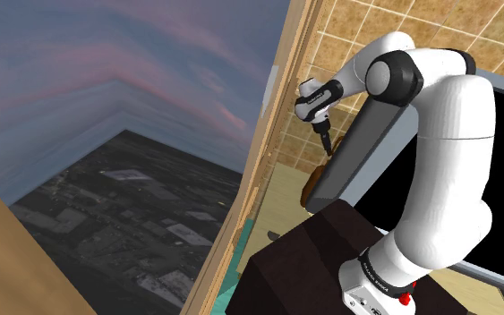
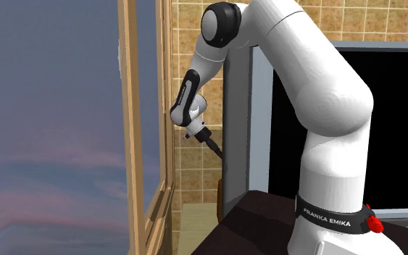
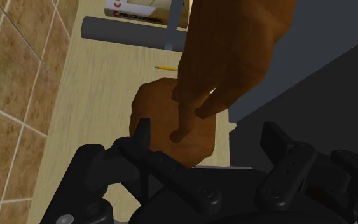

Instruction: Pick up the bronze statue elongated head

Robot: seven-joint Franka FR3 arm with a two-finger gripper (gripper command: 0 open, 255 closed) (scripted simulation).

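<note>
The claw point(image 3: 207, 130) is wide open and holds nothing. The brown statue point(image 3: 234, 51) stands on the pale table point(image 3: 69, 114) just in front of it, not grabbed yet, so squeezing and lifting are left.

I find the statue head point(image 3: 234, 51) on its round base point(image 3: 165, 121) on the counter point(image 3: 101, 89), screen point(image 3: 323, 76) just beside it, pencil point(image 3: 163, 67) beyond the base, bar point(image 3: 126, 30) behind that, my gripper point(image 3: 206, 130) overhead
</note>
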